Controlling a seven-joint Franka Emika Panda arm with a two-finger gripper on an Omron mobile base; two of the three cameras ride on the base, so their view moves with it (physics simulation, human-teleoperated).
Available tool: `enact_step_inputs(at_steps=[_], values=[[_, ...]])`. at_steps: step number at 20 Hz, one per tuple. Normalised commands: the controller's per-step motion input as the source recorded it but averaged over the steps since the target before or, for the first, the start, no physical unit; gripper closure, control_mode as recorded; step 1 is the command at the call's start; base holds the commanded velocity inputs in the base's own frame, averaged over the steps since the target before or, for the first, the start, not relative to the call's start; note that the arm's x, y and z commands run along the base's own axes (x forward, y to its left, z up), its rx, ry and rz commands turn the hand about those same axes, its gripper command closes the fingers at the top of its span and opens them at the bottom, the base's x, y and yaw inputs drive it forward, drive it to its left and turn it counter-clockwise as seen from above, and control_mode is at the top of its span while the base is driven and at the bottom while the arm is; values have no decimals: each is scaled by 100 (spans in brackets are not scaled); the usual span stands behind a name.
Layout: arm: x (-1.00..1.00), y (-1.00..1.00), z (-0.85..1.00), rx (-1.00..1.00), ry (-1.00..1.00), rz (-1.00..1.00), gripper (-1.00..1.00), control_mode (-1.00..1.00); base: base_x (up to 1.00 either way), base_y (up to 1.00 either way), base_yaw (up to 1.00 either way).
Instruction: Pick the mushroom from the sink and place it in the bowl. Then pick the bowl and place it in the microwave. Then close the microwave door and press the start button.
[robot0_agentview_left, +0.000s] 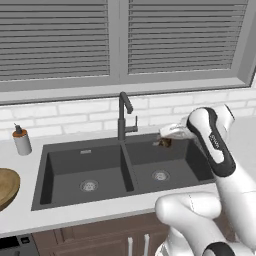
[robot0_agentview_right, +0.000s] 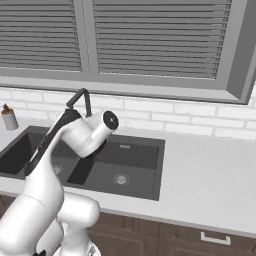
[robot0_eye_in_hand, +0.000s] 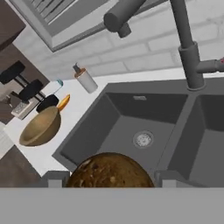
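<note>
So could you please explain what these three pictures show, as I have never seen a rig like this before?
A white robot arm stands before a dark double sink in a simulated kitchen. Two pictures come from cameras behind the arm, on its left and right; the third looks along its hand. The arm's fingers stand either side of a brown mushroom, apparently holding it above the sink. In the left base view the mushroom hangs over the right basin, beside the black faucet. On the counter left of the sink sit a soap dispenser and the wooden bowl, seemingly the mushroom's destination.
</note>
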Motion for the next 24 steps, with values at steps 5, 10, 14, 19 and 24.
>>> enact_step_inputs(at_steps=[5, 10, 14, 19, 24], values=[[-50, 100, 28, -23, 2, 8, 100, -100, 0, 0, 0], [-13, 100, 36, -43, 9, 0, 100, -100, 0, 0, 0], [-7, 100, 24, -37, 2, 0, 100, -100, 0, 0, 0], [-2, 99, 2, -16, 2, 2, 100, -100, 0, 0, 0], [1, 99, 0, 0, 1, 0, 100, -100, 0, 0, 0]])
